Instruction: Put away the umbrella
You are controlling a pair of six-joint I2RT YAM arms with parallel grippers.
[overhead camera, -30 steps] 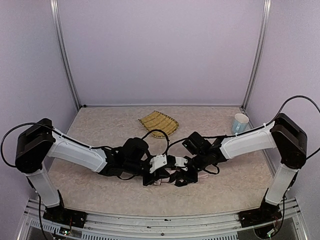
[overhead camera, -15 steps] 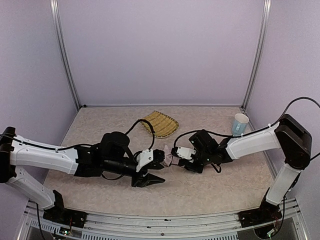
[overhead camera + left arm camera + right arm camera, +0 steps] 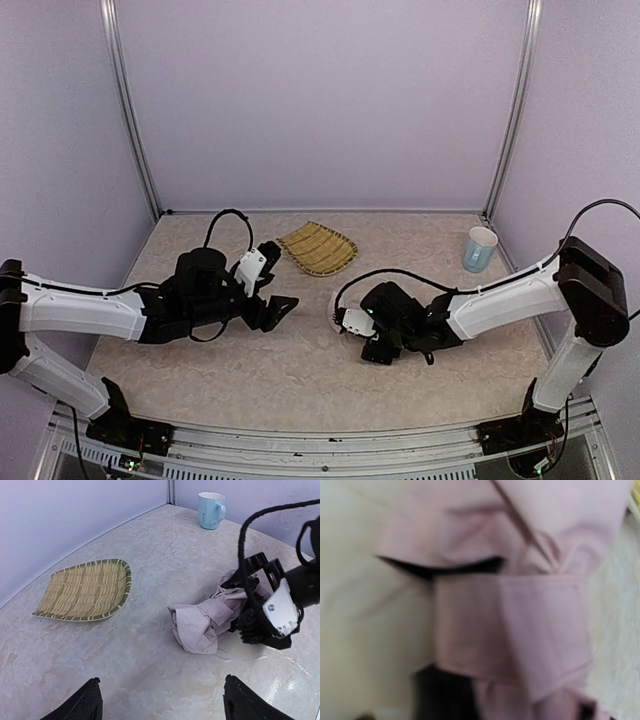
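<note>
Two grippers over the table from above: left gripper, jaws wide apart; right gripper at centre. Left wrist: folded umbrella lying on table, right jaws at its end, grip unclear. Right wrist: blurred pink fabric.

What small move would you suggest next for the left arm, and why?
Probably ease the left pincer forward toward the loose, crumpled near end of the umbrella. The pincer hangs open and holds nothing, well apart from the umbrella, which lies bundled on the table. The right pincer sits at its other end, though whether it grips is unclear.
</note>
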